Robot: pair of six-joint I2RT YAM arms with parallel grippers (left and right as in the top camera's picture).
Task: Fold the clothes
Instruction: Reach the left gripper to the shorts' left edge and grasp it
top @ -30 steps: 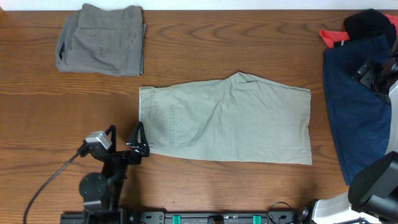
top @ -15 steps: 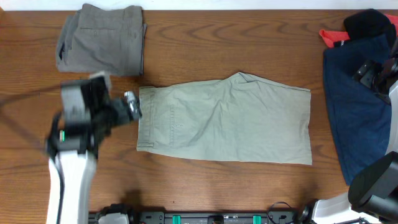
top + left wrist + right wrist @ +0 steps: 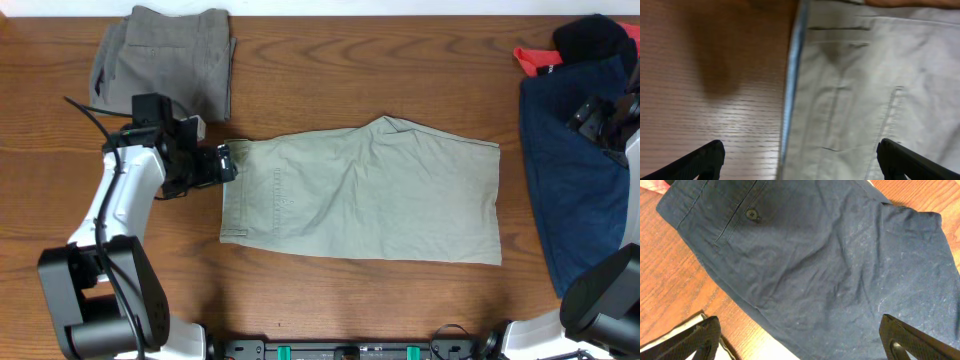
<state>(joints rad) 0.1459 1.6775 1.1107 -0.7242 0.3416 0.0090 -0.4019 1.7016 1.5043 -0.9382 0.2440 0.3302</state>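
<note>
A light khaki pair of shorts (image 3: 370, 195) lies flat mid-table, waistband to the left. My left gripper (image 3: 224, 165) hovers open at the waistband's upper left corner. In the left wrist view its fingertips (image 3: 707, 159) straddle the pale blue waistband edge (image 3: 792, 75), one over wood and one over the khaki cloth (image 3: 865, 90), gripping nothing. A dark navy pair (image 3: 580, 180) lies at the right edge, and my right gripper (image 3: 592, 117) hangs open above it. The navy cloth (image 3: 830, 255) fills the right wrist view between wide-apart fingertips (image 3: 702, 337). A grey-olive pair (image 3: 165, 62) sits folded at the back left.
Red and black garments (image 3: 570, 48) are bunched at the back right corner, behind the navy pair. The wooden table (image 3: 330, 80) shows between the three pairs. A pale surface (image 3: 760, 350) appears past the navy cloth's edge in the right wrist view.
My left arm has lowered toward the khaki shorts' waistband, still open. The right arm and the clothes have not moved.
</note>
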